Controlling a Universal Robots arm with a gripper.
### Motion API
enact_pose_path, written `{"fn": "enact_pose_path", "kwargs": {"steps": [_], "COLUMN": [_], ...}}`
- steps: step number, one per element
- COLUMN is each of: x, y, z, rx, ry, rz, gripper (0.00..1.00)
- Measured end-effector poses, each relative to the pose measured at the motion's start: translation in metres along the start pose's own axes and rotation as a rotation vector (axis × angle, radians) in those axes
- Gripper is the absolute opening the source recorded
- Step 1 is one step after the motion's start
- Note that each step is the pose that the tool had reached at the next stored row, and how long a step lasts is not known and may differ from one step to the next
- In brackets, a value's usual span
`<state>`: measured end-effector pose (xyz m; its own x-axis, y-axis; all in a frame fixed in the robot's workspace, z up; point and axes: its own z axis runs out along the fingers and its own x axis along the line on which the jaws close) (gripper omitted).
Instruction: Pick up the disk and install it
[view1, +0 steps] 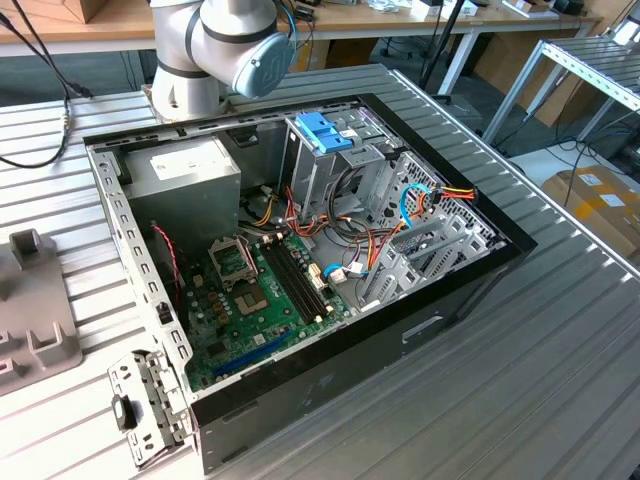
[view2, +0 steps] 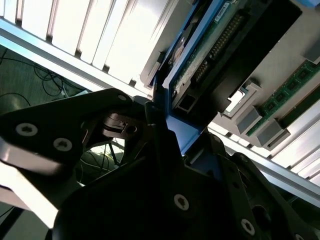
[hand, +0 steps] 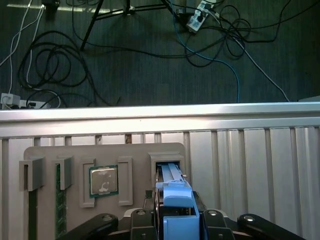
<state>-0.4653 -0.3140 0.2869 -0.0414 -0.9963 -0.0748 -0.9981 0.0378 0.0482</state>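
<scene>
Jaws stand narrow, closed against the blue carrier frame of the disk (hand: 172, 182); the gripper (hand: 176, 217) sits over its upper edge. Disk position: upright in a slot of the grey parts holder (hand: 135, 152), apparently not yet lifted clear. Pick-up: grasp made. Installation: not done. The open computer case (view1: 400, 340) and its drive cage (view1: 320, 180) stand elsewhere.
</scene>
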Motion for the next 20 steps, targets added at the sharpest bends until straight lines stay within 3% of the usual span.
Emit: {"fn": "enact_pose_path", "kwargs": {"steps": [16,18,20], "x": [0.0,-0.0005,-0.0009], "y": [0.0,0.0003,0.0005], "z": [0.0,-0.0069,-0.0118], "rx": [0.0,-0.0005,-0.0008], "ry": [0.0,-0.0127,-0.0181], "rz": [0.0,-0.001,-0.001], "gripper": [0.38,0.38,0.37]}}
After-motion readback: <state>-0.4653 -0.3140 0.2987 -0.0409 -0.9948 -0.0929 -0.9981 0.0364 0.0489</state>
